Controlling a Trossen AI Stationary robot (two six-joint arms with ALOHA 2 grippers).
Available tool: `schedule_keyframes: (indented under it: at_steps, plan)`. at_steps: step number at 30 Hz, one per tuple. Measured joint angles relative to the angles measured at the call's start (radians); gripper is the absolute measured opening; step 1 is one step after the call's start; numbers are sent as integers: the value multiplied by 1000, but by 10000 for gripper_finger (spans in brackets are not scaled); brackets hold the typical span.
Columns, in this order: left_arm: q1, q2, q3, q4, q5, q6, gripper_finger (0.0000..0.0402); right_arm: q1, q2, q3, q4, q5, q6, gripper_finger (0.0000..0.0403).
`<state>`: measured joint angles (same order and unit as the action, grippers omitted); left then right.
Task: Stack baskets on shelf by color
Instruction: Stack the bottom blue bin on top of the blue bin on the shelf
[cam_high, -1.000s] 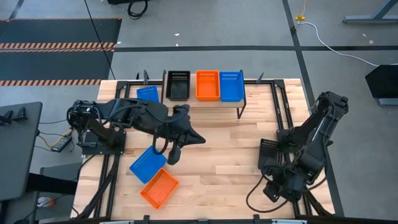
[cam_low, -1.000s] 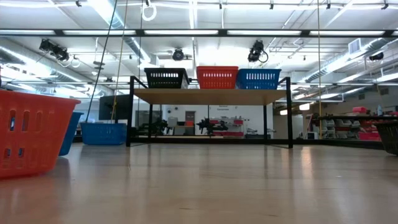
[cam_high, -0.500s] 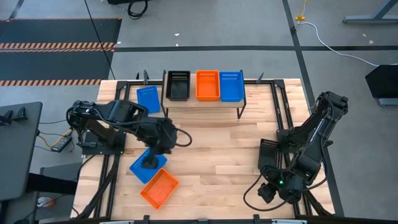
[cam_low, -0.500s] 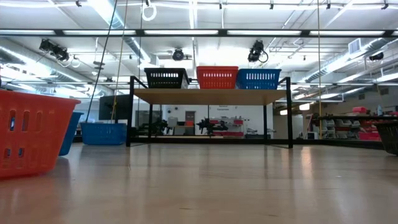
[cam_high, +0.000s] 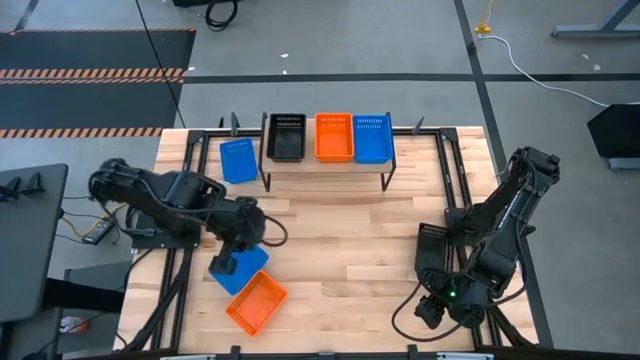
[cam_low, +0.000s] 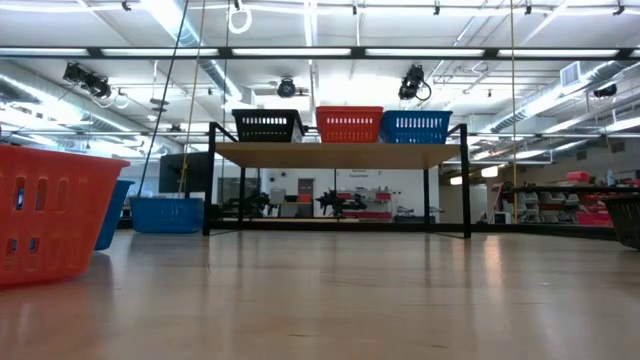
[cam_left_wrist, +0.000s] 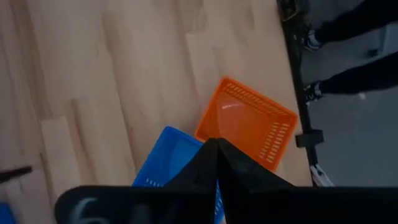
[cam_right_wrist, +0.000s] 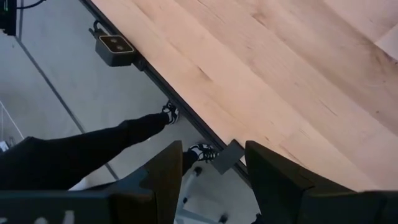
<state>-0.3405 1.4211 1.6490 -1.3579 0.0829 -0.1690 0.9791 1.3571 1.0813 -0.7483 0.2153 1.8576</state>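
So the shelf sits at the far side of the table and already carries one black basket, one orange basket and one blue basket side by side, which looks like the base of three colour piles, one slot per colour. Another blue one lies on the table just left of the shelf, off the platform, so it isn't sorted yet. The left gripper is over the near-left part of the table with its fingers pinched fully together and nothing between them, tip hanging over the loose blue basket there; my guess is it's lining up on that rim and will have to spread before it can grab anything. The orange basket at the near edge touches that blue one at a corner, both skewed, so lifting one could nudge the other. The right gripper is parked low at the near-right, fingers partly open and empty, pointing past the table edge where a person's legs stand on the floor. A black basket stands by the right arm's base, probably that arm's job
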Motion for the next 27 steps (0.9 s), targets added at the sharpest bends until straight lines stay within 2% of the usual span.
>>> schedule_keyframes:
  at_steps: [5, 11, 16, 27]
  plan:
    - [-6, -133, -249, 43, 31, -86, 11, 0, 0, 0, 15, -1, -29, 181]
    - [-104, -195, -455, 25, 47, -113, 52, 0, 0, 0, 15, -9, -27, 181]
    - [-223, -194, -537, 62, 53, -116, 106, 1, 0, 0, 16, -11, 6, 181]
    - [-417, -191, -695, 286, 43, -166, 223, 1, 0, 0, 34, -12, 25, 181]
